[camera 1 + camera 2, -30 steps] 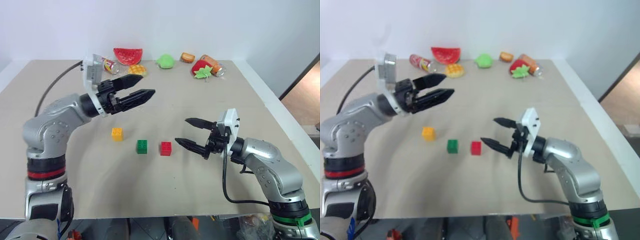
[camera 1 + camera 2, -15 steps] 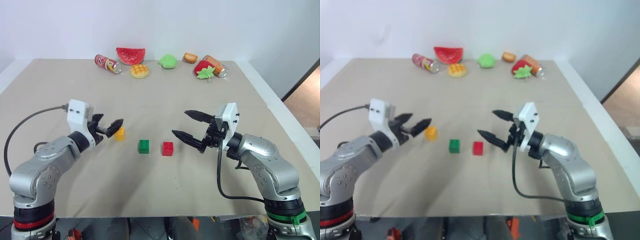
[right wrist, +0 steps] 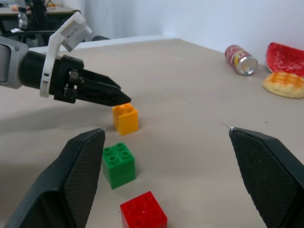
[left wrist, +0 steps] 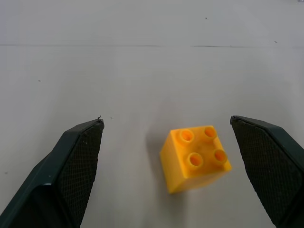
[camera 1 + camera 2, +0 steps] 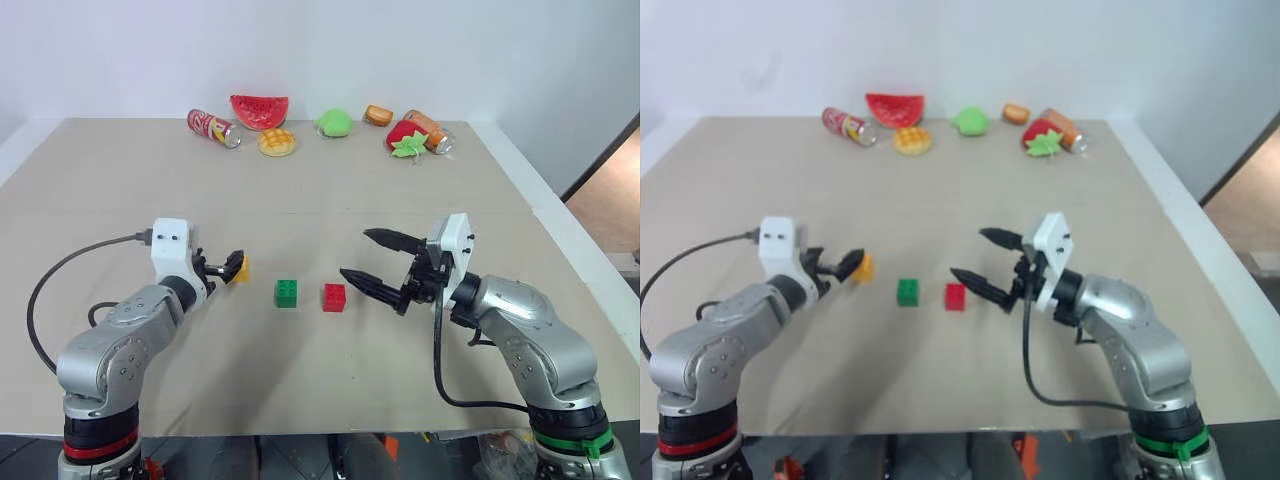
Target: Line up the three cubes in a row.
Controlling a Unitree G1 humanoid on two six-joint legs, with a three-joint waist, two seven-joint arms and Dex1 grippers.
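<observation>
Studded plastic yellow cube [image 4: 195, 157] sits between textured black fingers [image 4: 78, 161].

Matt beige surface [image 5: 330, 190], smooth, faintly speckled up close. Glossy moulded plastic on the yellow-orange cube [image 4: 195, 157], studs catching soft light; same hard sheen on the green cube [image 5: 286, 293] and red cube [image 5: 334, 297]. Dark, finely cross-hatched grip texture on the left claw [image 4: 166, 161] pads [image 4: 83, 156], matt, rubbery-looking. Same textured black pads [image 3: 83, 166] on the right claw [image 5: 371, 262]. Shiny printed metal on the tipped can [image 5: 213, 127]. Soft-looking, satin toy watermelon [image 5: 259, 108] and waffled bun [image 5: 277, 142] at the back.
</observation>
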